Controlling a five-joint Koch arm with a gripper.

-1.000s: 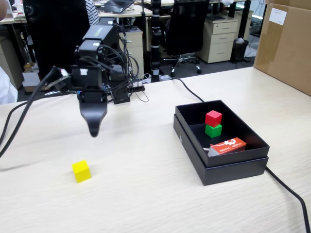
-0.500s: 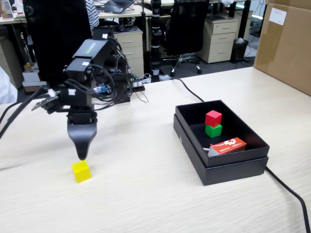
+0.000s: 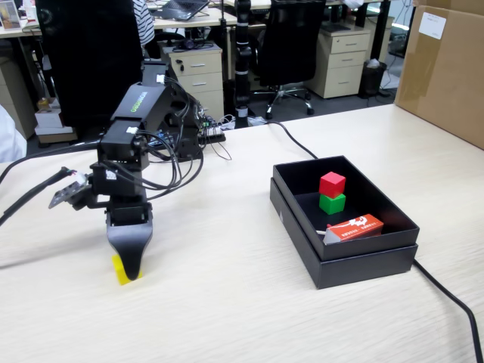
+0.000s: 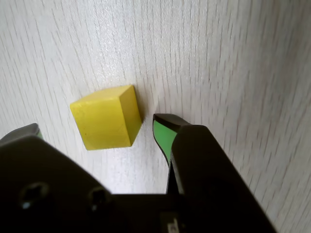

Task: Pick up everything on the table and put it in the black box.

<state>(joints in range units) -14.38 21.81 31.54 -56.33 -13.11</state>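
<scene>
The yellow cube (image 4: 104,119) rests on the beige table (image 3: 227,310), partly hidden behind the jaw in the fixed view (image 3: 118,271). My gripper (image 4: 97,127) is down at the table, open, with one green-padded fingertip (image 4: 163,133) just right of the cube and the other at its left; neither pad touches it. In the fixed view the gripper (image 3: 130,268) points straight down over the cube. The red cube (image 3: 331,184) sits stacked on the green cube (image 3: 332,203) inside the black box (image 3: 348,265) at right.
A flat orange-red packet (image 3: 355,226) lies in the box's near corner. A big brown carton (image 3: 446,68) stands at the far right. A black cable (image 3: 446,296) runs past the box to the front right. Arm wiring trails off to the left.
The arm has swung down and slightly left, from hanging above the table to the yellow cube. The jaws now straddle the cube. The cubes in the box stay put.
</scene>
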